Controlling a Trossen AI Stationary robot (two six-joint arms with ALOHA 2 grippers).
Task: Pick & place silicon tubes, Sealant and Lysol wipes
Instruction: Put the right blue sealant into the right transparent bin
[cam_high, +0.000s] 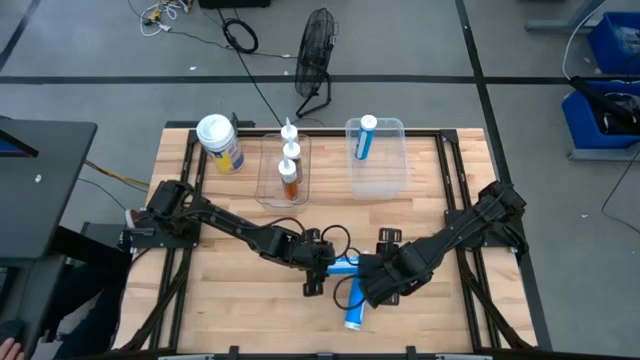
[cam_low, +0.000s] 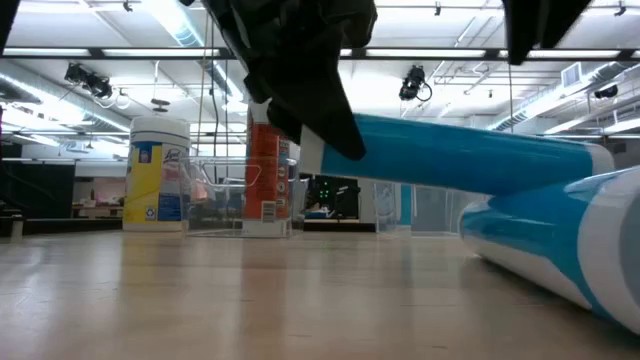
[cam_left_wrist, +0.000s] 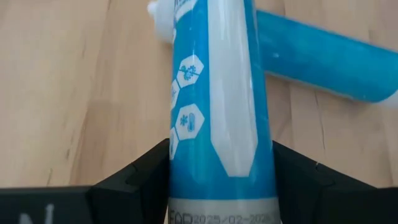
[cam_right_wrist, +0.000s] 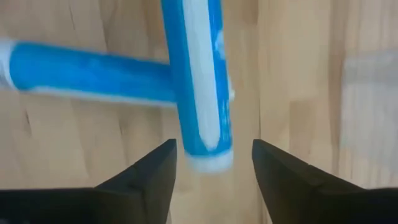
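From above: mid pick on the slim blue silicone tubes, looks like. Left gripper (cam_high: 322, 262) clamped on one blue-and-white tube (cam_high: 345, 264) near the table's front middle, right gripper (cam_high: 368, 285) just beside, over the same tube's free end, a second blue tube (cam_high: 354, 318) beneath. Third blue tube (cam_high: 365, 138) already in the clear plastic bin (cam_high: 392, 175); Lysol wipes canister (cam_high: 221, 141), white lid, yellow-blue label, standing at the back left.

Low down: held tube (cam_low: 470, 152) tilted up off the wood.

Left wrist: fingers (cam_left_wrist: 134, 180) squeezed tight on the tube's end.

Right wrist: fingers (cam_right_wrist: 146, 174) spread wide, holding nothing, tube end between them.

Next, probably: lift clear, carry to the bin.
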